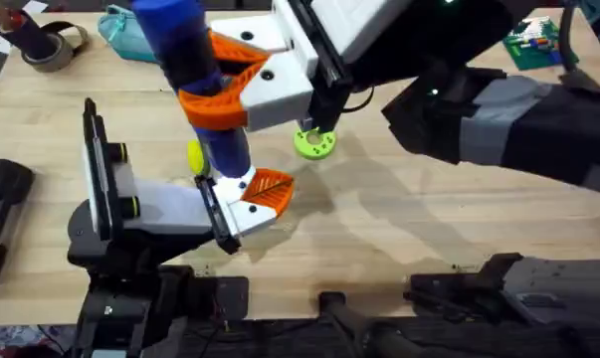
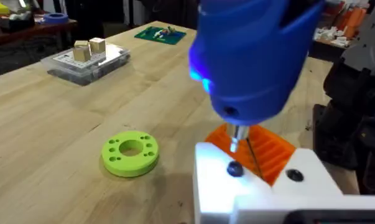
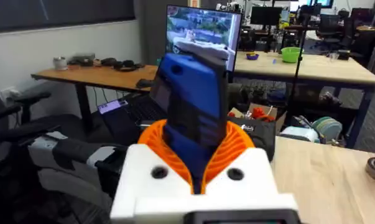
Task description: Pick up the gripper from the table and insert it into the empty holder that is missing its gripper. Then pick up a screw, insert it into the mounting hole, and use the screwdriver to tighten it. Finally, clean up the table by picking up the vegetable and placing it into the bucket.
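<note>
The blue screwdriver [image 1: 185, 60] [image 2: 255, 56] [image 3: 193, 112] stands nearly upright with my right gripper [image 1: 215, 75] [image 3: 196, 146] shut on it. Its metal bit [image 2: 238, 138] points down at a dark screw [image 2: 235, 168] in the white base of the orange ribbed gripper [image 1: 267, 189] [image 2: 268, 149]. That gripper sits in the holder [image 1: 175, 209], the grey wedge with a black end plate on my left arm. A second dark hole [image 2: 293, 175] shows beside the screw. The vegetable and the bucket are out of view.
A lime-green disc with holes [image 1: 314, 142] [image 2: 130, 152] lies just beyond the holder. At the back are a teal pouch [image 1: 130, 35], a tape roll [image 1: 51, 45], a green board [image 1: 533, 45] [image 2: 160, 34] and a clear box with wooden cubes [image 2: 87, 59].
</note>
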{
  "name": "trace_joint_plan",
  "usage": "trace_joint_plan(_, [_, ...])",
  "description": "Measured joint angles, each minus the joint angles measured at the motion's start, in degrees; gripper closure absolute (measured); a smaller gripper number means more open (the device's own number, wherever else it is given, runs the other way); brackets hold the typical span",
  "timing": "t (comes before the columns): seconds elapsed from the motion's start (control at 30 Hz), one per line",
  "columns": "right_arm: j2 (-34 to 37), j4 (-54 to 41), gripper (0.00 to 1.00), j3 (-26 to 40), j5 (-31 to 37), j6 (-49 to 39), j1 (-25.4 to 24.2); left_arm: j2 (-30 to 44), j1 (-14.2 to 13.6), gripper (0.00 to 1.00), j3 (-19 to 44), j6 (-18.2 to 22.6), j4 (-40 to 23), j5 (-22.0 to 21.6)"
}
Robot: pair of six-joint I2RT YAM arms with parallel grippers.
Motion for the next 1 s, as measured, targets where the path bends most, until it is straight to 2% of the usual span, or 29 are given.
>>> trace_joint_plan(1.0, [0.01,0.02,0.955,-0.8,0.02,-0.64,0.6,-0.02,0.0,0.989,0.0,0.0,0.0,0.0])
